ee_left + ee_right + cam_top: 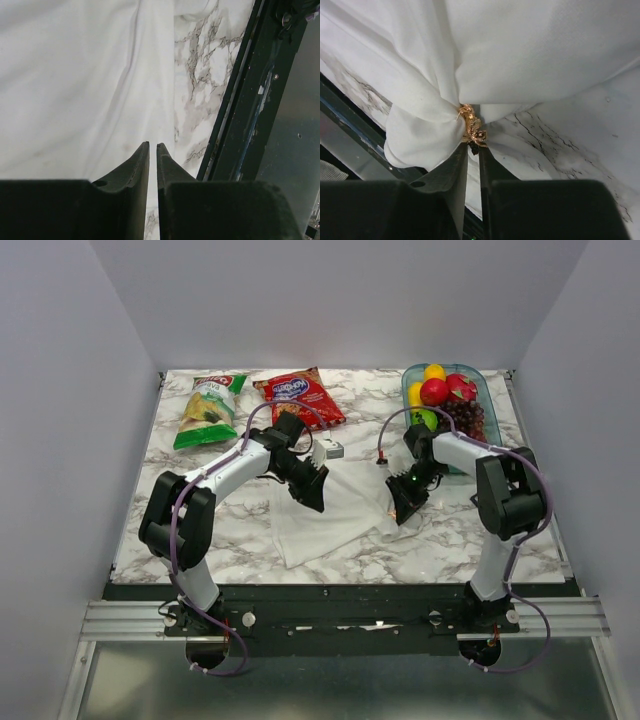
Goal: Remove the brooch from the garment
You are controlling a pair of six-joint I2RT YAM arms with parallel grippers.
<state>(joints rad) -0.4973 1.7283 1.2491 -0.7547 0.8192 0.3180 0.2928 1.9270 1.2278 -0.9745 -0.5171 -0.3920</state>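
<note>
1. Right wrist view: the right hand (473, 147) is pinching the gold brooch (471, 127) between nearly closed tips, centre frame, on the bunched white garment (535, 50).
2. The left hand (153, 146) is hanging almost closed, gripping nothing.

Brooch (472, 130) half under garment (530, 55) folds

left tool (153, 145) and right tool (474, 146) both pinched nearly closed

The left claw (153, 146), tips almost touching, hangs over the white garment (85, 75); marble desk (205, 80) shows right of the garment.
</note>
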